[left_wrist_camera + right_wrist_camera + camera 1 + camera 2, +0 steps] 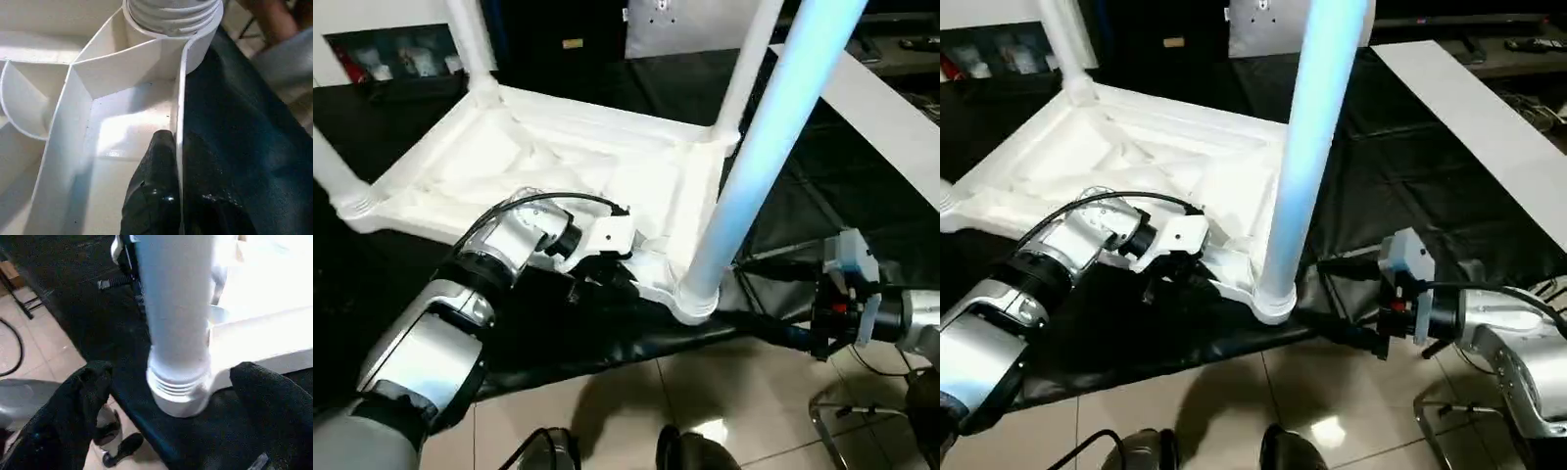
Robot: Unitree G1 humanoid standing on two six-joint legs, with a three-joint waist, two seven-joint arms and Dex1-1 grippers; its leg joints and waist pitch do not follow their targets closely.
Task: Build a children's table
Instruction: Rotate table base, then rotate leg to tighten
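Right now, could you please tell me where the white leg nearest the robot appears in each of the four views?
Left eye view: the near leg slants from top right to centre.
Right eye view: upright at centre.
Left wrist view: its ribbed end at the top edge.
Right wrist view: centre, large.
Shared landmark: the corner socket of the table top holding it.

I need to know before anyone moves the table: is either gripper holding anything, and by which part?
The left gripper pinches the table top by its thin side rim, near the corner socket. The right gripper holds nothing.
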